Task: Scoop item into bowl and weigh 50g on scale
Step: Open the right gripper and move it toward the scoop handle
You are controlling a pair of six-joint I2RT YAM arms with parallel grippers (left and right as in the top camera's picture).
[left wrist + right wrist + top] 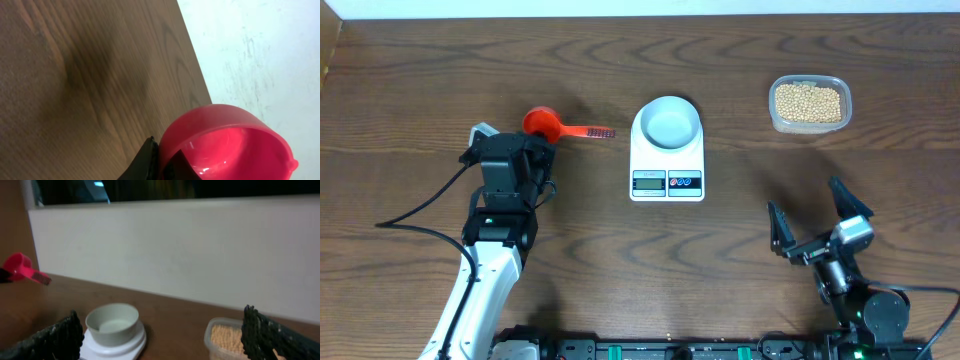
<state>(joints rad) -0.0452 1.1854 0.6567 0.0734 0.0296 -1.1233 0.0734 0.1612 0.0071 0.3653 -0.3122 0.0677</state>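
While my left gripper is closed, apparently pinching the red scoop by its cup rim, my right gripper hangs with jaws wide apart, holding nothing. The bowl sits on the scale; the beans fill a clear tub farther right. The scale's display is unreadable. Dark wood table, pale wall.

Bowl on scale, beans set aside.
The empty pale bowl sits upright on the flat white scale, above its display and buttons; small tan beans fill a clear tub well apart to the right.
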